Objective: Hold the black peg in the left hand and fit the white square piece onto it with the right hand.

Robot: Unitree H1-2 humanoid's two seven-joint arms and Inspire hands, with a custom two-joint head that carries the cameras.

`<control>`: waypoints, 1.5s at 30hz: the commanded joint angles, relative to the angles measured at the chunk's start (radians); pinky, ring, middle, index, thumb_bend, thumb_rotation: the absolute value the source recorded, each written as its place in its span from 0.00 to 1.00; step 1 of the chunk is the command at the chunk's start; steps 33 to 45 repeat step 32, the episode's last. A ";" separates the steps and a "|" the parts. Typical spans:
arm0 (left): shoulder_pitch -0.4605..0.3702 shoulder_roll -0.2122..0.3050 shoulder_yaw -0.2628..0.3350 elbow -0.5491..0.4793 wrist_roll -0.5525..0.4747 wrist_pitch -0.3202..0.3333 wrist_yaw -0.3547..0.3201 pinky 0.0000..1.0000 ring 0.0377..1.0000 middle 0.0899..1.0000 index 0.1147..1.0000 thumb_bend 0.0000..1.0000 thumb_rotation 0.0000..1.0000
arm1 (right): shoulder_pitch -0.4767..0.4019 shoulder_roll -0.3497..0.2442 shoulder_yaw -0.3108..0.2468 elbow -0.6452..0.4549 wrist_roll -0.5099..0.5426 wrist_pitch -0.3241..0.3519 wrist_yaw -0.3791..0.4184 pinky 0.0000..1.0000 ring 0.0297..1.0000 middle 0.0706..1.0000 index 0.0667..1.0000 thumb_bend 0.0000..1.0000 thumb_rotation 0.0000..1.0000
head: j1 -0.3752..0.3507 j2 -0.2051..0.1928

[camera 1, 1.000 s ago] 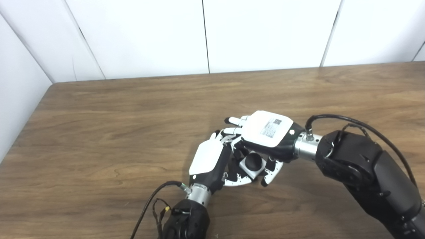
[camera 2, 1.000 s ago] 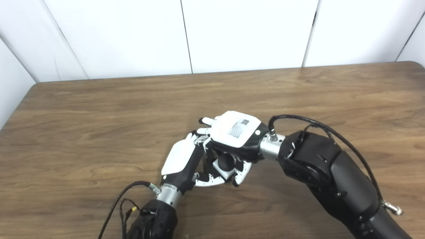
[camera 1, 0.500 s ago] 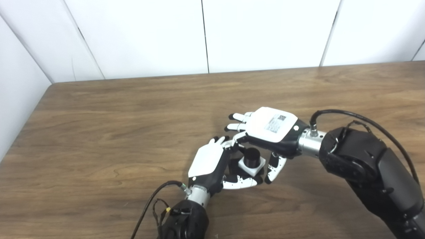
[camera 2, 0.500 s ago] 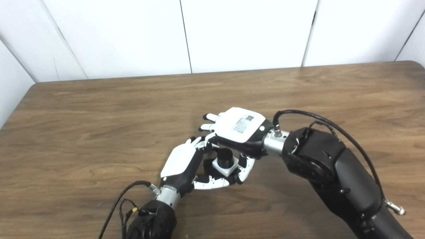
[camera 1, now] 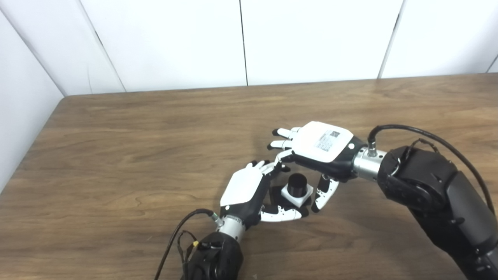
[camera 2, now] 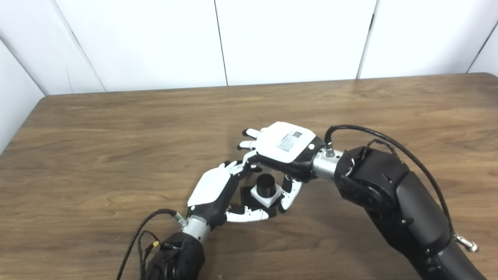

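I saw the brown wooden table (camera 1: 136,128) filling most of both views, with white wall panels (camera 1: 175,39) behind it. My right arm (camera 1: 432,194) reached in low from the right edge, and my left arm (camera 1: 214,258) came up from the bottom. The right hand (camera 1: 321,149) hovered palm down with its fingers spread and held nothing; its thumb hung just beside the assembly. The left hand (camera 1: 249,190) stood on edge on the table, fingers and thumb curved loosely around the base of the assembly; I could not tell whether they gripped it. Between the two hands sat the white square piece (camera 1: 297,194), already on the black peg (camera 1: 297,184), which stood upright through its middle.
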 commanded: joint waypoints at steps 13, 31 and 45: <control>-0.048 0.023 0.046 -0.047 0.003 -0.014 -0.009 1.00 0.96 0.92 0.88 1.00 0.55 | -0.071 -0.003 -0.036 0.028 -0.003 0.022 -0.010 0.89 1.00 0.94 0.73 1.00 0.26 | 0.020 -0.019; -0.049 0.117 0.122 -0.114 0.040 0.026 -0.081 0.99 0.96 0.93 0.89 0.99 0.58 | -0.058 -0.055 -0.125 0.025 0.032 0.060 -0.017 0.92 1.00 0.94 0.75 1.00 0.30 | 0.008 -0.027; -0.047 0.120 0.128 -0.114 0.040 0.025 -0.075 0.98 0.96 0.93 0.89 0.99 0.58 | -0.055 -0.058 -0.132 0.023 0.035 0.070 -0.013 0.91 1.00 0.94 0.75 1.00 0.30 | 0.008 -0.027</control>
